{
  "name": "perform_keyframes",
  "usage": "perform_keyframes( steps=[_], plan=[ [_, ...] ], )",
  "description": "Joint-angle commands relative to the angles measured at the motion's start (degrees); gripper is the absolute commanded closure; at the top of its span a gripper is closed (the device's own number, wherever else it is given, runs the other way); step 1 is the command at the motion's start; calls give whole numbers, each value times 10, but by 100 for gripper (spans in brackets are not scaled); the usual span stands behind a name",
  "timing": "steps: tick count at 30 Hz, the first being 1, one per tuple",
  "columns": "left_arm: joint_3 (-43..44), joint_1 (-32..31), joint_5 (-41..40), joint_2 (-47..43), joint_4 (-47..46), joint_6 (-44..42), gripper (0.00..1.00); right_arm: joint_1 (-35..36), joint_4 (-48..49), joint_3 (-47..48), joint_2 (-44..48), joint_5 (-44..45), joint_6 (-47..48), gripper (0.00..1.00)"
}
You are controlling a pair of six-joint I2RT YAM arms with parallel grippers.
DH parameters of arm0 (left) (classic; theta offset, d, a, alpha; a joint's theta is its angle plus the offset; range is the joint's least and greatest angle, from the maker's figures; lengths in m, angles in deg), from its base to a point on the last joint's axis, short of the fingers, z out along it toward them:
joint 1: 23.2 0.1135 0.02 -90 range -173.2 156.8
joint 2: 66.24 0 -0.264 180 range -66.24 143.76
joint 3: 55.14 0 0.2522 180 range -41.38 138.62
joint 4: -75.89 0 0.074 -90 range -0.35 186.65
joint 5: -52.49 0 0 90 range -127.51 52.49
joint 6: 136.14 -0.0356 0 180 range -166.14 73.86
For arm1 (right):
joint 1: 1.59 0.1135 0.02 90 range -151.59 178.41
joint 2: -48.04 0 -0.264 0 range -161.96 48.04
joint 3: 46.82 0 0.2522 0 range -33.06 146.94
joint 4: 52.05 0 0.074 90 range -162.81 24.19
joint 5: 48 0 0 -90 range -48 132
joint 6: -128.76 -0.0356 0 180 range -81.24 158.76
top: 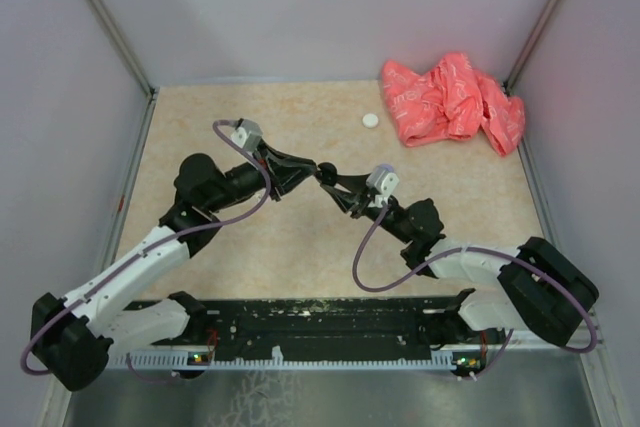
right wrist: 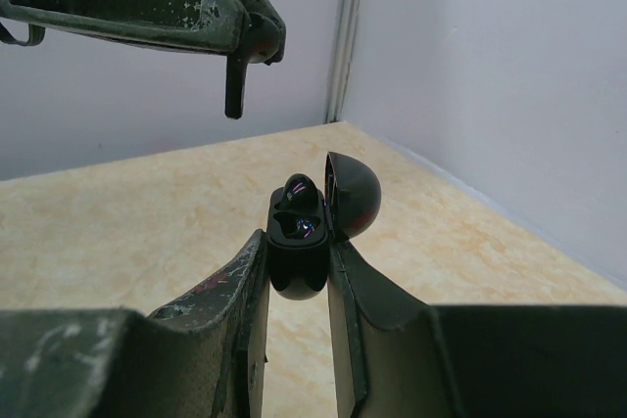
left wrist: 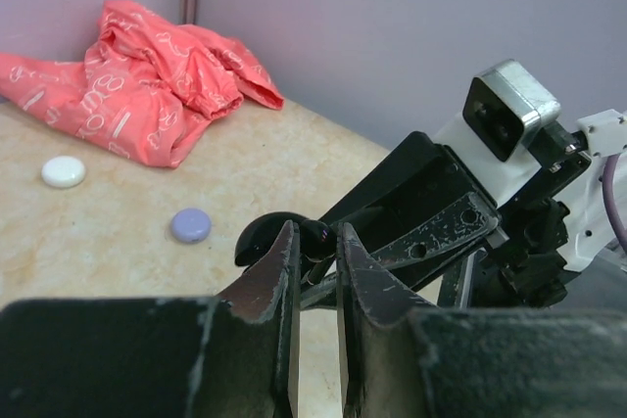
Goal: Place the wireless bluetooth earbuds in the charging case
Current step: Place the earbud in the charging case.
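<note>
My right gripper is shut on a black charging case and holds it upright above the table, lid swung open to the right. At most one glossy black earbud sits in its wells. My left gripper hovers just beside and above the case, jaws shut on a black earbud; the case's lid shows past its tips. In the right wrist view the left gripper's fingers hang at the upper left, apart from the case. In the top view both grippers meet at mid table.
A crumpled red cloth lies in the far right corner. A white round disc lies near it, also in the left wrist view, with a lavender disc beside it. Grey walls enclose the table.
</note>
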Motion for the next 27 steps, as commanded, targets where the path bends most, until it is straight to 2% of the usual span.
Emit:
perform_keyframes(
  steps=[1, 12, 27],
  plan=[
    [-5, -18, -4, 18, -73, -8, 90, 6, 34, 26, 8, -11, -17, 100],
    [-13, -51, -30, 48, -95, -27, 90, 6, 41, 23, 19, -14, -28, 100],
    [-15, -58, -58, 50, -64, -55, 90, 6, 55, 17, 33, -16, -31, 100]
  ],
)
